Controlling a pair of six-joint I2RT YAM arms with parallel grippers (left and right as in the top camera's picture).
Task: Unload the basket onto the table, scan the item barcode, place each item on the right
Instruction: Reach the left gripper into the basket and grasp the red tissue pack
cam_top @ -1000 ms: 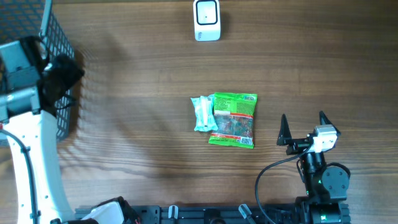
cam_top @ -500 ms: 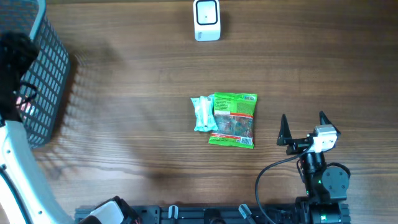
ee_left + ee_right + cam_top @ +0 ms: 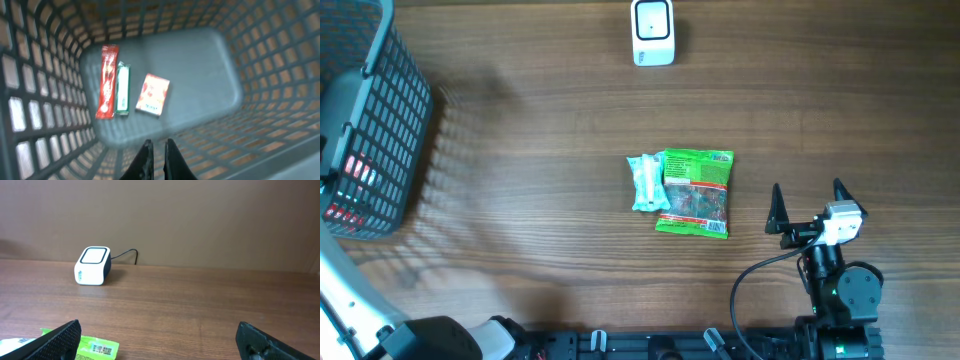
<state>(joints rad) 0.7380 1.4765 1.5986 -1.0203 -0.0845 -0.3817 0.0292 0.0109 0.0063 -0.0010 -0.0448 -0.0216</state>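
Plainly, the green packet [image 3: 694, 192] lies just ahead-left of the wide-open, empty right jaws; the left jaws hang shut, empty, over the basket [image 3: 390, 100]. Light, crinkly and probably slippery, it wants pinching by an edge seam.

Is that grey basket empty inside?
No, a red packet, a green packet and a small orange box lie on the basket floor.

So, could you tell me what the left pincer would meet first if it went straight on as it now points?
Probably the bare grey floor of the basket, just short of the orange packet. The shut left pincer points down into it, though depth is unclear.
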